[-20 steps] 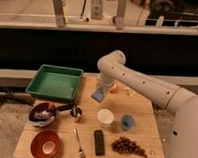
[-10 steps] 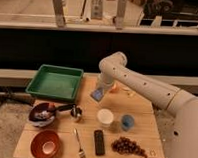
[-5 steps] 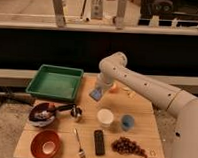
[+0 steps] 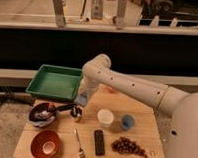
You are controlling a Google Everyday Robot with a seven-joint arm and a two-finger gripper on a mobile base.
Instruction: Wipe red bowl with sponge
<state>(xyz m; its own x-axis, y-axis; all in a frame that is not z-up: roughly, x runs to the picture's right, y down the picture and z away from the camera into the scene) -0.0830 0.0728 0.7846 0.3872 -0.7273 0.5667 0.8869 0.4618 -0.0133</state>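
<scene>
The red bowl (image 4: 45, 143) sits at the front left corner of the wooden table (image 4: 150, 126), round and orange-red with a paler centre. My gripper (image 4: 83, 96) hangs from the white arm (image 4: 127, 87) over the table's back left part, beside the green tray's right edge. It is shut on the sponge (image 4: 82, 99), a small pale blue-grey block held above the table. The gripper is well behind and to the right of the red bowl.
A green tray (image 4: 55, 82) lies at the back left. A dark patterned bowl with a black handle (image 4: 41, 114), a small metal cup (image 4: 76, 112), a white cup (image 4: 105, 117), a blue cup (image 4: 127, 121), a fork (image 4: 79, 144), a black remote (image 4: 98, 142) and grapes (image 4: 129, 145) are spread over the table.
My gripper has moved left with the sponge, from mid-table toward the green tray's right edge. Everything on the table has stayed put.
</scene>
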